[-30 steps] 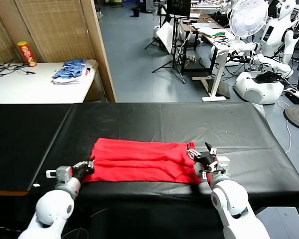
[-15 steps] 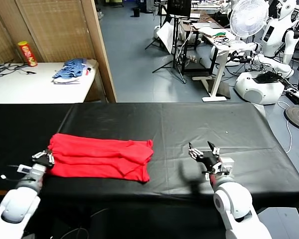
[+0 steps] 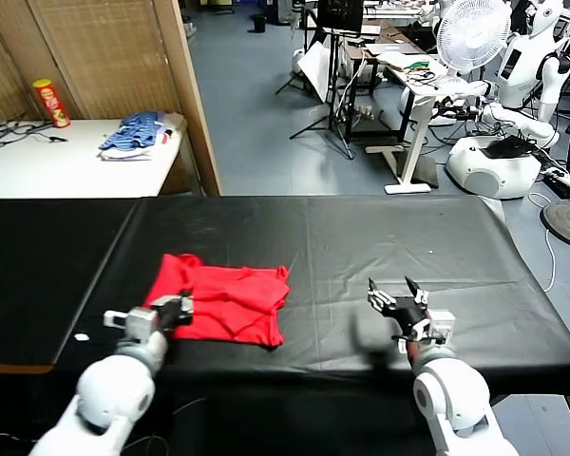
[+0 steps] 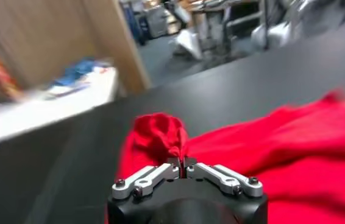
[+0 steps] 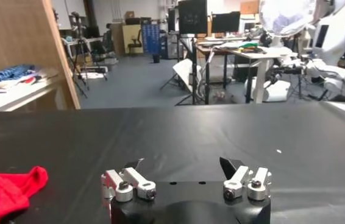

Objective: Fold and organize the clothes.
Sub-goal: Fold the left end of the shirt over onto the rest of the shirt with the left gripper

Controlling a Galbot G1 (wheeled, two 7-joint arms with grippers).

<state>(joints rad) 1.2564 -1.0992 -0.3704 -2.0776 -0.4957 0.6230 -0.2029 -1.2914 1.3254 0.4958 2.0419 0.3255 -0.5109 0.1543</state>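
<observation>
1. The red T-shirt point(image 3: 225, 304) is now lying bunched into a shorter shape than half a second ago: its left edge, which reached far out to the robot's left, is sitting closer to the middle of the counter point(image 3: 361, 237).
2. The left claw point(image 3: 179, 309) is pinching a fold of the red cloth at the shirt's near left corner, its fingers pressed together on the fabric; it has come inward and a little up from its earlier spot at the far left edge.
3. In the left wrist view, the left claw point(image 4: 181, 163) is gripping a small raised peak of the T-shirt point(image 4: 282, 152), with the rest of the cloth spreading flat over the counter point(image 4: 233, 91) beyond it.
4. The right claw point(image 3: 397, 302) is hovering with fingers spread wide above bare black counter, well apart from the shirt, in nearly the same place as half a second ago.
5. In the right wrist view, the right claw point(image 5: 184, 176) is holding nothing, and only a corner of the T-shirt point(image 5: 5, 189) is showing off to one side.
6. On the white side table point(image 3: 57, 166) behind the counter, a blue-and-white pile of clothes point(image 3: 133, 135) is lying near a red can point(image 3: 50, 102) standing upright.
</observation>
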